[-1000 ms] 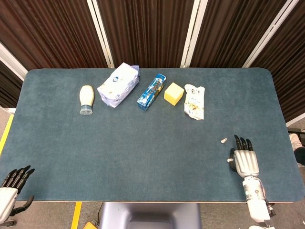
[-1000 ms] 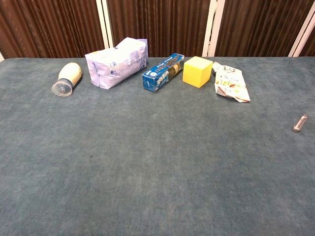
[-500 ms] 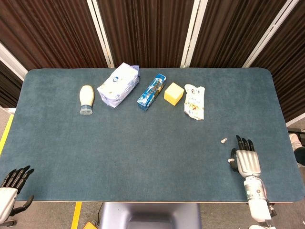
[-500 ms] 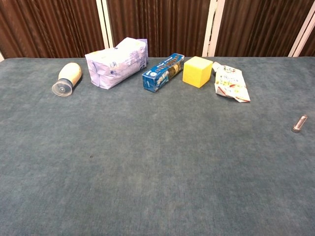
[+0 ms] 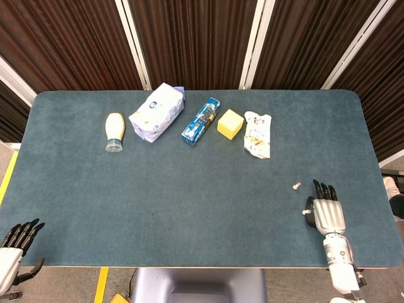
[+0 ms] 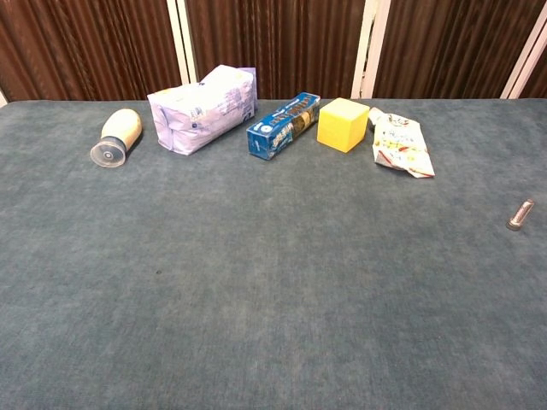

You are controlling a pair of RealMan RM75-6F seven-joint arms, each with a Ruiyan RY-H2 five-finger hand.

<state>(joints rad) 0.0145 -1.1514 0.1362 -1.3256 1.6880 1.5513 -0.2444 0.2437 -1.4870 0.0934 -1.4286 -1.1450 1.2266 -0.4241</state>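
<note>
My right hand (image 5: 327, 211) lies flat and open over the table's front right part, holding nothing, fingers pointing away from me. A small silvery cylinder (image 5: 295, 186) (image 6: 520, 214) lies just left of its fingertips, apart from them. My left hand (image 5: 14, 246) hangs open off the table's front left corner, holding nothing. Neither hand shows in the chest view. Along the far side lie a cream bottle (image 5: 114, 131) (image 6: 116, 136), a white-purple packet (image 5: 157, 112) (image 6: 202, 108), a blue box (image 5: 201, 120) (image 6: 284, 125), a yellow cube (image 5: 230, 124) (image 6: 343, 124) and a white snack pouch (image 5: 257, 134) (image 6: 400, 144).
The blue-grey table (image 5: 189, 202) spans both views, with dark curtains (image 5: 189, 38) behind it. Its front edge runs just past my right wrist. A yellow floor stripe (image 5: 101, 284) shows below the front left.
My right hand has stayed where it was, just right of the small cylinder. My left hand has stayed still off the corner.
</note>
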